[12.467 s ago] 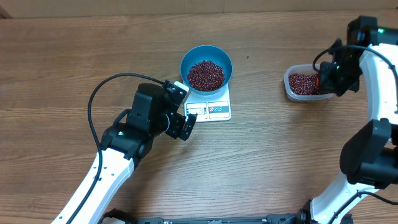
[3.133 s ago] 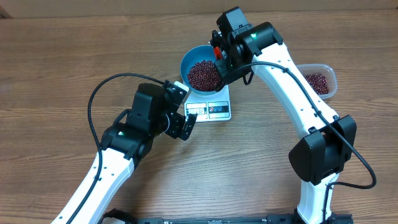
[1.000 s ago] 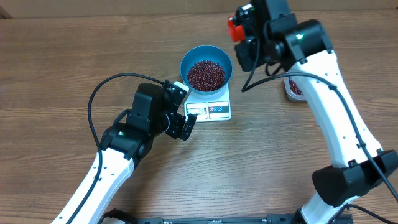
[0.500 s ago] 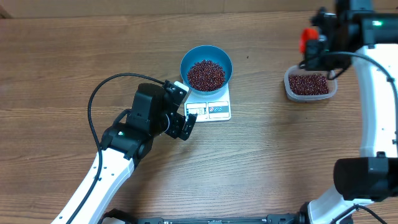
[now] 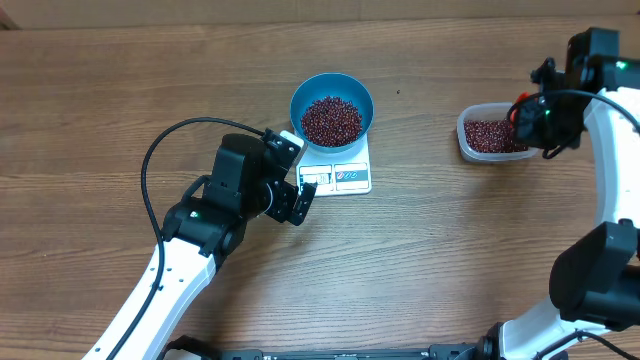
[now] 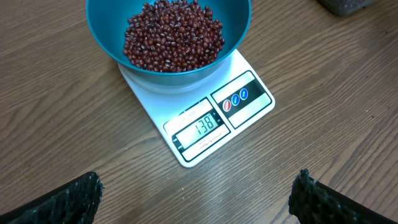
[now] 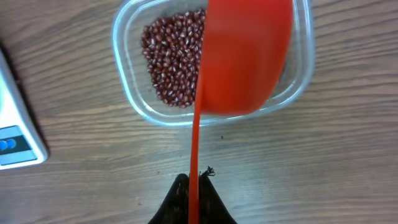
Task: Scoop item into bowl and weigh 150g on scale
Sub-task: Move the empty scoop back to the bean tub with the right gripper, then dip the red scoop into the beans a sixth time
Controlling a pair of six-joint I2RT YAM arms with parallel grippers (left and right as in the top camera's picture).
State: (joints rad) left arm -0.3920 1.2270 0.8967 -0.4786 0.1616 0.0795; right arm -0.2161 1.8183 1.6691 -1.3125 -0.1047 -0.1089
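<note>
Beans [image 6: 173, 36] fill the bowl [image 6: 240, 23] on our scale [image 6: 205, 126]; our left fingers [image 6: 62, 202] gape empty, right fingers [image 7: 176, 205] pinch the scoop [image 7: 245, 56].

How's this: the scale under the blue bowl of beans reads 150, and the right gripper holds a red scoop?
Only the number is wrong: the left wrist view shows the scale reading 138, not 150. The bowl, beans, right gripper and scoop are as said.

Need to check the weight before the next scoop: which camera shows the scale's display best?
Left wrist. The scale sits close there, display reading 138 below the bowl. Overhead shows the scale small, display too small to read. Right wrist catches only one corner at its left edge.
</note>
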